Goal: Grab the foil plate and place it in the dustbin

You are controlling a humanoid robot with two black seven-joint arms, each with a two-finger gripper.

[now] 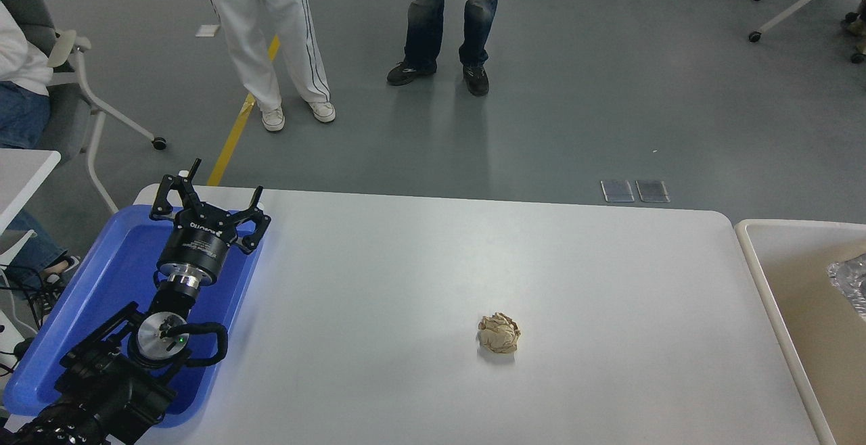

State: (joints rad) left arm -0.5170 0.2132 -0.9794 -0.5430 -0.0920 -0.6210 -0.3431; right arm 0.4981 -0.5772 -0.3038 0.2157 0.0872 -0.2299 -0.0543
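Only a sliver of foil plate (851,284) shows inside the dustbin (751,255), far right of the left gripper (206,196). Its fingers (162,196) spread wide, empty, over the blue tray (101,276).

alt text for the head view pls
A shiny foil plate shows only at the right edge, over the beige dustbin. A crumpled paper ball lies on the white table; the left pincer is parked open over a blue tray.
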